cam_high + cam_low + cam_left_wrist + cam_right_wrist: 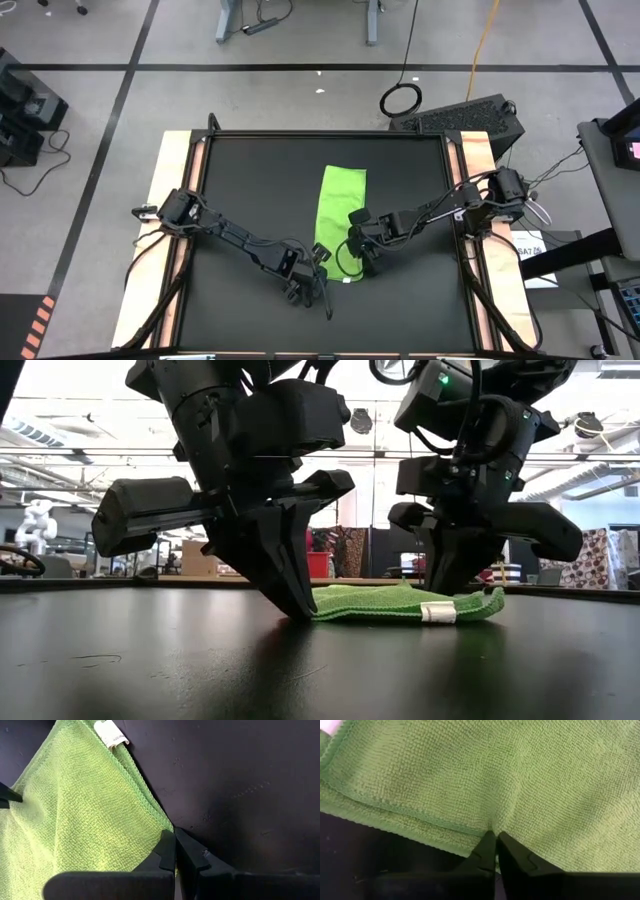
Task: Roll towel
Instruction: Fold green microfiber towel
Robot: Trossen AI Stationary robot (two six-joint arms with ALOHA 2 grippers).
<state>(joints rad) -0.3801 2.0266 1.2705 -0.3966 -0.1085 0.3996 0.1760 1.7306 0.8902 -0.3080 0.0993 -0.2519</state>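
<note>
The lime-green towel [341,205] lies flat on the black table [240,180] as a long folded strip running from far to near. A white label [437,612] sits on its near edge. My left gripper [316,258] is shut at the towel's near left corner and points down. My right gripper [358,252] is shut on the near end close to the right side. In the low view, both grippers stand with their tips at table height, the left gripper [296,610] in front and the right gripper [450,588] behind the towel's edge. My left gripper pinches the towel's hemmed edge at the near left corner [164,826] between its two fingertips. The fingers come from above, slanting down. The towel lies on the table. I cannot tell how many layers are held. My right gripper pinches the towel just inside its right hemmed edge [492,826] between its two fingertips, from above. The cloth puckers at the tips. Two layers of edge show beside the fingers [395,815]. The towel lies on the table.
Bare black table surface [240,780] lies to the left, right and near side of the towel. Wooden strips [175,170] border the table's left and right sides. The floor beyond holds cables and a dark case [465,118].
</note>
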